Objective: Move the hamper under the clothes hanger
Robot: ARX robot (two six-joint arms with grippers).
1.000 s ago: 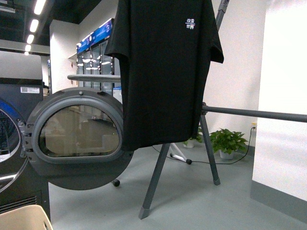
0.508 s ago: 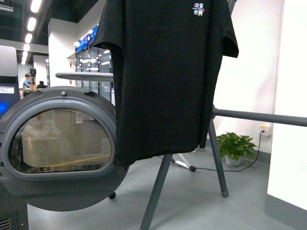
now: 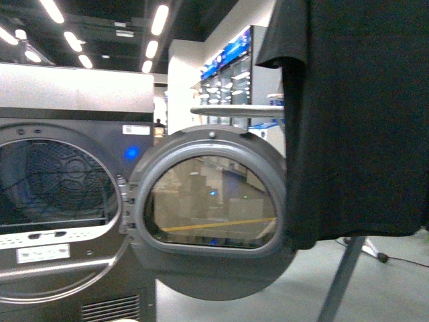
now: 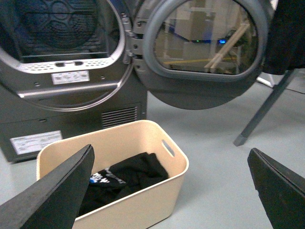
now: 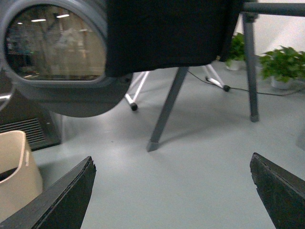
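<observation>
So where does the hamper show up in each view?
Front: only a sliver of its rim, at the bottom edge.
Left wrist: hamper on the floor before the dryer, dark clothes inside.
Right wrist: only its corner, cut off at the picture's edge.
Shared landmark: the open dryer door.

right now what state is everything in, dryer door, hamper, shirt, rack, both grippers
dryer door: swung wide open
hamper: upright on the floor, black clothes inside
black t-shirt: hanging, hem clear of the floor
clothes hanger: standing, hamper not under it
left gripper: open, empty
right gripper: open, empty
</observation>
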